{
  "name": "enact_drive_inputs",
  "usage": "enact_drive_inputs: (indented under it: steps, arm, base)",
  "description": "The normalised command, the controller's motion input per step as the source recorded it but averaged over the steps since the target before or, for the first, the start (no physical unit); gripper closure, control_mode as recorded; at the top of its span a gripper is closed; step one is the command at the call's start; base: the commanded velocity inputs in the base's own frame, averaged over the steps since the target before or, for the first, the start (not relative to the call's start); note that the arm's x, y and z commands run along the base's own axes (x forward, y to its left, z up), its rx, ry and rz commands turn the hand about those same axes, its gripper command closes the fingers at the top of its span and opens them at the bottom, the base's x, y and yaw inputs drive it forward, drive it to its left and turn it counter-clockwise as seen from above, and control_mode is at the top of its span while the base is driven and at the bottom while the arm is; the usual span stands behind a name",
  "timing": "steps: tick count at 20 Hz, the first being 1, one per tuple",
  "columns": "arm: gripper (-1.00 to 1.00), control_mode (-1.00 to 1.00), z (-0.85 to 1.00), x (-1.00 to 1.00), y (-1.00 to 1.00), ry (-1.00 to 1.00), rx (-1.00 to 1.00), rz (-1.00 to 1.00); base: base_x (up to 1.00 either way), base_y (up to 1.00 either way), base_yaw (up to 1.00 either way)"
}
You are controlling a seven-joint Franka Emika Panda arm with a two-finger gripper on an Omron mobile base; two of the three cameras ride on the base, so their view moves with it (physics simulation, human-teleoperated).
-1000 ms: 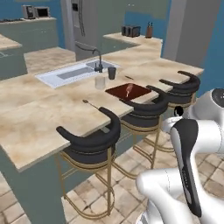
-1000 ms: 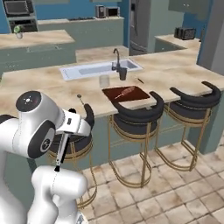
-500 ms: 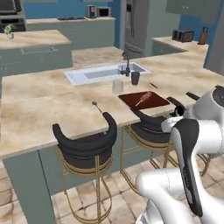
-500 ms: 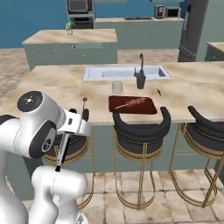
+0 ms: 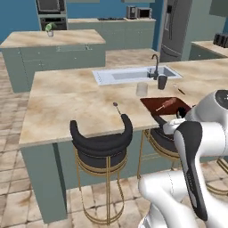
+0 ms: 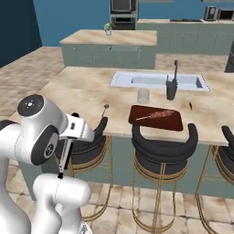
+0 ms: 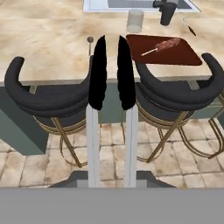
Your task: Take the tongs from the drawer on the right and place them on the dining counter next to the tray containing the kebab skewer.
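My gripper [image 6: 72,133] is shut on the tongs [image 7: 97,74], held in front of the dining counter [image 5: 75,102] above the stools. In the hand view the tongs' two black arms with pale silvery shafts rise up the middle; from the right they show as a thin dark rod [image 6: 64,159] hanging below the hand. The dark red-brown tray [image 5: 153,106] [image 6: 171,122] [image 7: 179,54] lies on the counter's near edge, right of the tongs, with the kebab skewer [image 5: 167,104] [image 6: 155,114] [image 7: 162,46] on it. The drawer is out of view.
A wire-like utensil with a round tip [image 7: 90,43] lies left of the tray. Behind it stand a pale glass [image 6: 143,96], a dark cup [image 6: 171,90] and the sink [image 5: 129,75]. Black stools [image 5: 101,138] [image 6: 162,146] line the counter front. An island with a plant [image 5: 49,38] stands behind.
The base has driven along the counter, so the whole scene has shifted and turned in both base views. The arm keeps its pose, the gripper still shut on the tongs.
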Motion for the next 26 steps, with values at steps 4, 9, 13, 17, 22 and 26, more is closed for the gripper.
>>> enact_drive_inputs:
  steps: [4, 9, 13, 17, 22, 26]
  arm:
    - [1.00, 1.00, 0.00, 0.00, 0.00, 0.00, 0.00, 0.00]
    - [1.00, 1.00, 0.00, 0.00, 0.00, 0.00, 0.00, 0.00]
    - [1.00, 1.00, 0.00, 0.00, 0.00, 0.00, 0.00, 0.00]
    - [1.00, 1.00, 0.00, 0.00, 0.00, 0.00, 0.00, 0.00]
    - [1.00, -1.00, 0.01, 0.87, 0.00, 0.24, 0.00, 0.01]
    - [1.00, -1.00, 0.01, 1.00, -0.04, 0.25, 0.00, 0.07]
  base:
    - [0.73, 0.00, 0.03]
    - [0.57, 0.00, 0.08]
    - [0.17, -0.03, 0.07]
    - [0.04, 0.00, 0.00]
    - [0.00, 0.00, 0.00]
    - [0.00, 0.00, 0.00]
